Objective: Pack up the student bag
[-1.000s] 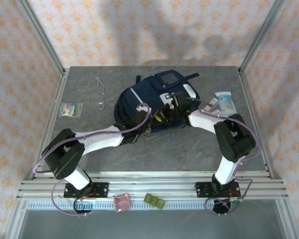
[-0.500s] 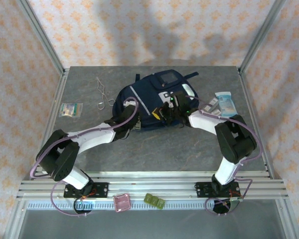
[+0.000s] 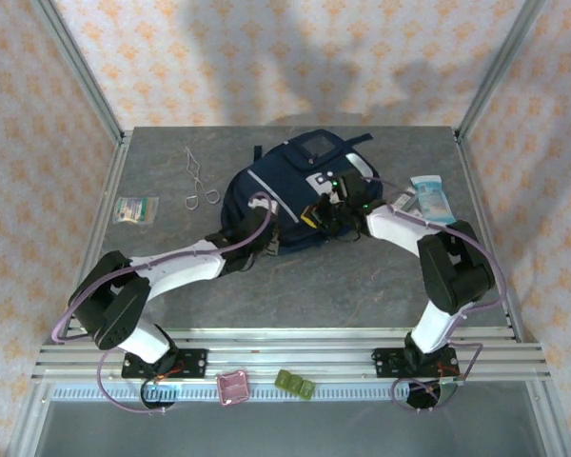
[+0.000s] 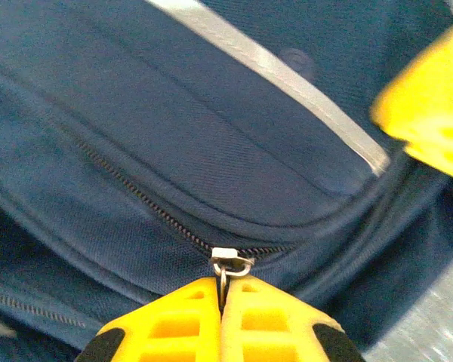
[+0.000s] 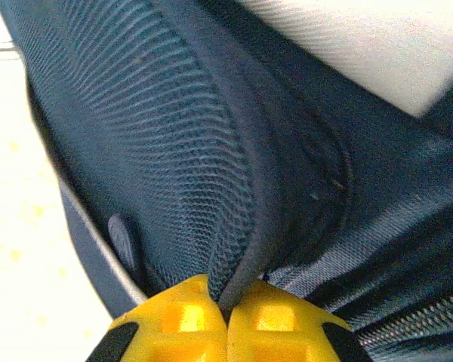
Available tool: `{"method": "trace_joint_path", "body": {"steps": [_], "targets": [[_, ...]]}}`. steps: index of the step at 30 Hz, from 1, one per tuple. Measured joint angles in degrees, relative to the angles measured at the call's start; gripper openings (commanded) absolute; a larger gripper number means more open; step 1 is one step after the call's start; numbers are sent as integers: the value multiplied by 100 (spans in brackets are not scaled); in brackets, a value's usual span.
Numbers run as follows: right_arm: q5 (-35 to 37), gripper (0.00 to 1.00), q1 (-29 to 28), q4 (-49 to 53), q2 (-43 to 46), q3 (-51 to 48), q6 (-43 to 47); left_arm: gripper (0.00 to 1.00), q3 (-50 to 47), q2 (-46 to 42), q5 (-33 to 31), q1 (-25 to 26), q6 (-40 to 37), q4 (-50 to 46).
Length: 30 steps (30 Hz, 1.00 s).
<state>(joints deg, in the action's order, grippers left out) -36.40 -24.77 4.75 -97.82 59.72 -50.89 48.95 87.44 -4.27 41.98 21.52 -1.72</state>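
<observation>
The student bag (image 3: 284, 181), navy with a light-grey stripe, lies at the back middle of the table. My left gripper (image 3: 274, 232) is at its near edge. In the left wrist view its yellow fingers (image 4: 174, 320) are shut on the metal zipper pull (image 4: 231, 262) of a mostly closed zip. My right gripper (image 3: 320, 215) is at the bag's front right. Seen in the right wrist view, that gripper (image 5: 226, 300) is shut on a folded edge of the bag's mesh fabric (image 5: 234, 226). Its yellow fingers (image 4: 430, 98) also show at the upper right of the left wrist view.
Metal scissors (image 3: 200, 181) and a small packet (image 3: 135, 209) lie left of the bag. A blue-and-white pack (image 3: 430, 198) lies to its right. A pink piece (image 3: 234, 387) and a green piece (image 3: 295, 384) sit on the front rail.
The bag has turned a little counter-clockwise. My left gripper swung left and came back right, still on the zipper pull. The right gripper moved a little to the right.
</observation>
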Motion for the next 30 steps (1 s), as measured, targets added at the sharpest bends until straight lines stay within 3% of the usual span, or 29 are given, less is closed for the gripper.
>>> {"method": "trace_joint_path", "body": {"steps": [5, 15, 18, 24, 30], "targets": [[372, 0, 326, 476, 404, -136, 299, 0, 369, 507, 92, 619, 177, 153], [520, 0, 422, 146, 533, -516, 295, 0, 632, 951, 168, 748, 304, 140], [518, 0, 422, 118, 533, -516, 295, 0, 514, 761, 85, 579, 306, 28], [313, 0, 385, -66, 529, -516, 249, 0, 24, 63, 81, -278, 243, -50], [282, 0, 382, -109, 417, -487, 234, 0, 96, 205, -114, -514, 133, -177]]}}
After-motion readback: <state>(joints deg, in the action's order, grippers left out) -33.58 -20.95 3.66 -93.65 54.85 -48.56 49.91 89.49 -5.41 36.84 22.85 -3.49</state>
